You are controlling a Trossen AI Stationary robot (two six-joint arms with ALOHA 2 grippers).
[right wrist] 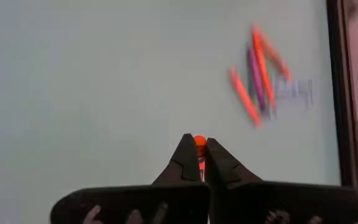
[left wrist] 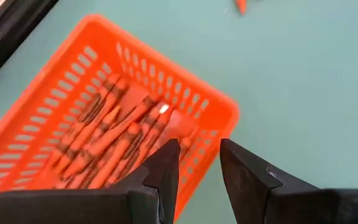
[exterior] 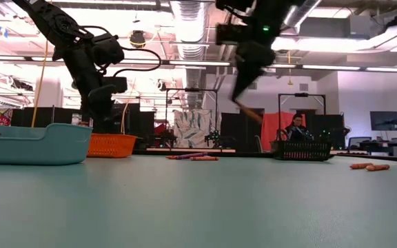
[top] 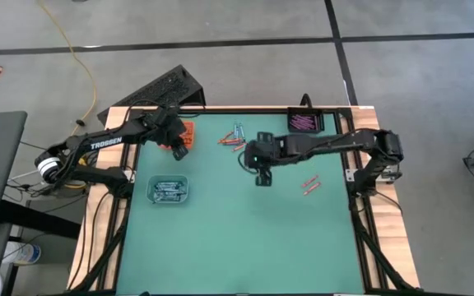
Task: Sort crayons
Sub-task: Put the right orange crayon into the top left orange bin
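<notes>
High view: three small trays sit on the green table. An orange tray at the far left holds a heap of orange-red crayons, lying roughly parallel in the left wrist view. A pale blue-grey tray, nearer on the left, holds several blue-grey crayons. A black tray at the far right corner holds purple crayons.

Loose crayons remain on the table: a mixed cluster of orange-red, blue-grey and purple sticks at the far middle, between the orange tray and the black one, and two orange-red crayons further right and nearer.

Left gripper hangs over the orange tray's near edge, its fingers a narrow gap apart with nothing between them. Right gripper is raised above the table's middle, jaws pinched on one orange-red crayon, whose tip shows between the fingertips.

White lettering reading "TROSSEN" runs along the left arm.
</notes>
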